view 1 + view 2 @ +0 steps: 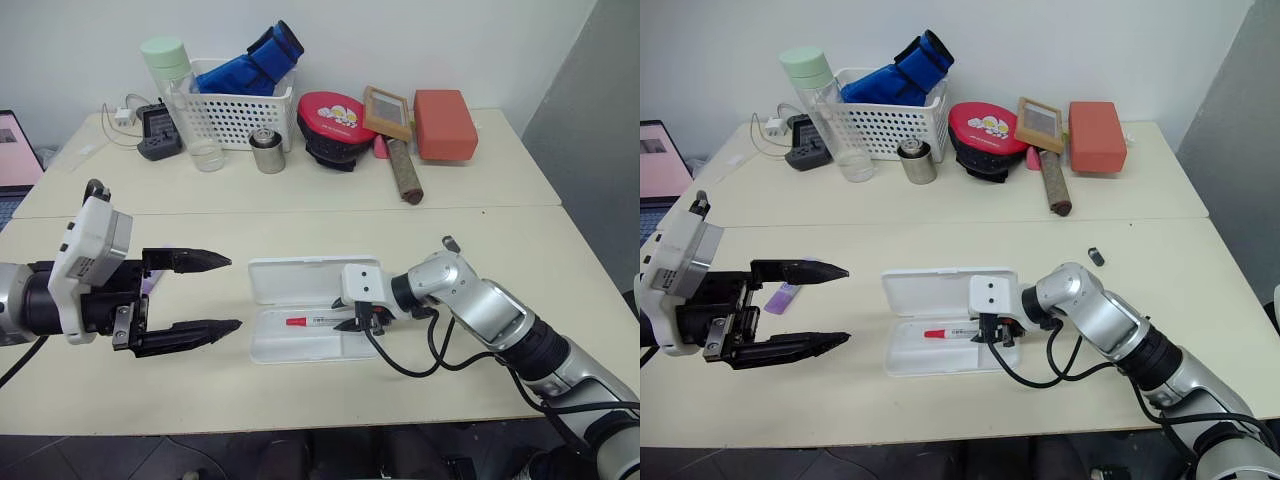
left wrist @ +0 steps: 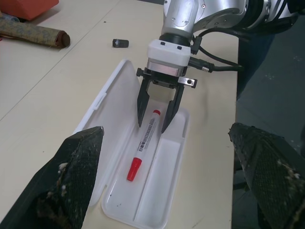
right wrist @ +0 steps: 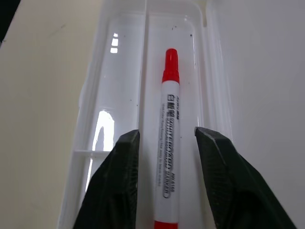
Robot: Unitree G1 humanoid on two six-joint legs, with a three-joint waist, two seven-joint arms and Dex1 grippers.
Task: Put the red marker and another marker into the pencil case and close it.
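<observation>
From the left eye view, we see the pencil case [image 1: 312, 320] lying open on the surface, lid folded back on its far side. The red marker [image 1: 318, 321] lies in the tray along the case's length. Our right pincer [image 1: 362, 322] sits over the end of the case nearest that arm, and our left pincer [image 1: 218, 293] hovers beside the opposite end, fingers spread wide and empty.

From the right eye view, we find the purple highlighter [image 1: 783, 297] well off the case's cap end, lying behind the left pincer's fingers; it is not yet in the case.

From the left wrist view, the right pincer's fingers straddle the marker's tail end with a gap on each side, so the marker rests in the tray on its own.

From the right wrist view, the marker lies in the compartment next to the lid, red cap pointing away, both black fingers parted clear of the barrel.

Our worry: if the right pincer lifts off at a slant, a finger could catch the barrel and flick it out, or nudge the light case across the surface.
</observation>
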